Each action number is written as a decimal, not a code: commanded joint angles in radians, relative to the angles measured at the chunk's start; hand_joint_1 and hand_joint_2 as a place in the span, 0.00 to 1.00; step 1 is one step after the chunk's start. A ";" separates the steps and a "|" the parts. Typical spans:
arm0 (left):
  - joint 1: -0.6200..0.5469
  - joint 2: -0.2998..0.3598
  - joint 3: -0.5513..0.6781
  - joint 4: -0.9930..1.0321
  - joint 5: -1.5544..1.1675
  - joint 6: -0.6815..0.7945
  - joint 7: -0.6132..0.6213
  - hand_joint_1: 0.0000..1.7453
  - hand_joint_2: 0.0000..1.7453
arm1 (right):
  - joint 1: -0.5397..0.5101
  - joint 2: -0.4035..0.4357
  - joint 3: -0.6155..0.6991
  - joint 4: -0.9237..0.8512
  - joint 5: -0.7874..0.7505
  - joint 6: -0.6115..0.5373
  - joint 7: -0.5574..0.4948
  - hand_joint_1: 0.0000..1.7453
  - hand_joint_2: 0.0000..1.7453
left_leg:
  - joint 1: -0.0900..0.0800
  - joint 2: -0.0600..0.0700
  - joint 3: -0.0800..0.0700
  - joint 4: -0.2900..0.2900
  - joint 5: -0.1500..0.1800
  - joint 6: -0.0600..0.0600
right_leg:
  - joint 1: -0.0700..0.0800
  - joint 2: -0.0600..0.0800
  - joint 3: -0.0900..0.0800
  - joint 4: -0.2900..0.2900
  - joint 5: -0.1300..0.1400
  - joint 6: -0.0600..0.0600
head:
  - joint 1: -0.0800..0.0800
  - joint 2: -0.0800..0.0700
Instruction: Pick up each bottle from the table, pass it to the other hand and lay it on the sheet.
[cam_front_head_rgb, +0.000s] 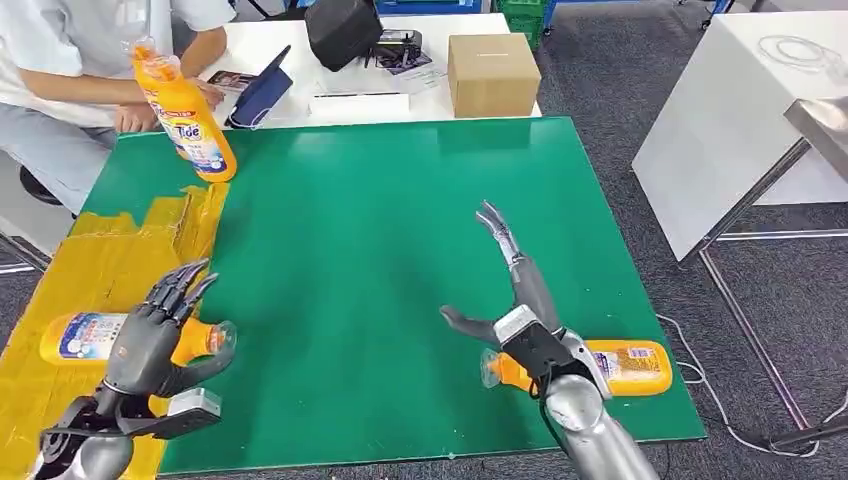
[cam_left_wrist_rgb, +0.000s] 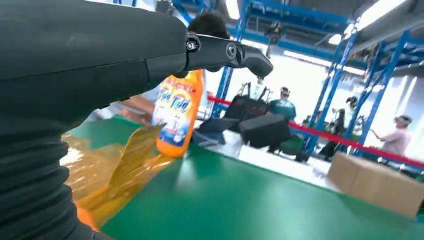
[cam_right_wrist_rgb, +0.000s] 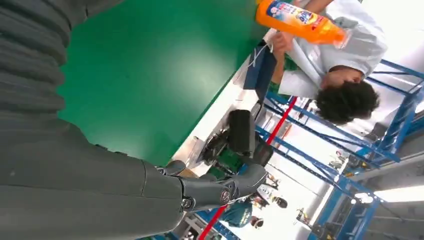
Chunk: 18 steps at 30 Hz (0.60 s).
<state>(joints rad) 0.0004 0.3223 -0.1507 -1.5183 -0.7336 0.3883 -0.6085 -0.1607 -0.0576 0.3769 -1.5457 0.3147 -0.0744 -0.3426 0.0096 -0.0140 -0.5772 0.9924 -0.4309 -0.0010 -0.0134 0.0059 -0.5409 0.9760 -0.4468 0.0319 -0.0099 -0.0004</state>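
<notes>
An orange bottle (cam_front_head_rgb: 82, 336) lies on the yellow sheet (cam_front_head_rgb: 100, 265) at the table's left. My left hand (cam_front_head_rgb: 160, 335) hovers over its neck end, fingers spread, holding nothing. A second orange bottle (cam_front_head_rgb: 625, 367) lies on the green mat (cam_front_head_rgb: 400, 260) near the front right edge, partly under my right wrist. My right hand (cam_front_head_rgb: 512, 285) is open, fingers stretched forward over the mat. A third bottle (cam_front_head_rgb: 187, 118) (cam_left_wrist_rgb: 177, 117) (cam_right_wrist_rgb: 299, 20) stands at the far left, where sheet (cam_left_wrist_rgb: 115, 170) and mat meet, with a person's hand beside it.
A person (cam_front_head_rgb: 70, 60) sits at the far left corner. Behind the mat a white table holds a cardboard box (cam_front_head_rgb: 493, 72), a black bag (cam_front_head_rgb: 342, 30) and a dark tablet (cam_front_head_rgb: 262, 95). Another white table (cam_front_head_rgb: 740, 110) stands on the right.
</notes>
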 joint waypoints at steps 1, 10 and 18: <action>0.043 -0.086 0.072 -0.111 0.178 -0.129 -0.075 0.00 1.00 | -0.010 -0.086 0.055 0.038 0.133 0.005 0.056 0.00 1.00 | 0.001 0.001 0.003 0.000 -0.002 0.001 | 0.001 -0.001 0.004 -0.002 -0.001 -0.001 | 0.000 0.000; 0.117 -0.200 0.033 -0.215 0.320 -0.300 -0.089 0.00 1.00 | 0.070 -0.212 0.114 -0.002 0.351 0.012 0.131 0.00 1.00 | -0.002 -0.002 0.000 -0.001 -0.001 0.001 | -0.001 -0.002 0.002 -0.002 -0.001 0.000 | 0.000 0.000; 0.108 -0.246 0.011 -0.248 0.413 -0.342 -0.090 0.00 1.00 | 0.103 -0.255 0.108 -0.029 0.379 0.029 0.141 0.00 1.00 | -0.001 0.000 0.002 0.000 -0.002 0.002 | 0.000 -0.001 0.003 -0.002 -0.001 -0.001 | 0.000 0.000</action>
<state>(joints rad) 0.1210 0.1618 -0.1125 -1.7365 -0.4120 0.0919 -0.7000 -0.0802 -0.2327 0.4528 -1.5538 0.6699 -0.0664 -0.2151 0.0083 -0.0145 -0.5778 0.9925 -0.4319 0.0003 -0.0140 0.0058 -0.5414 0.9750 -0.4469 0.0320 -0.0103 -0.0004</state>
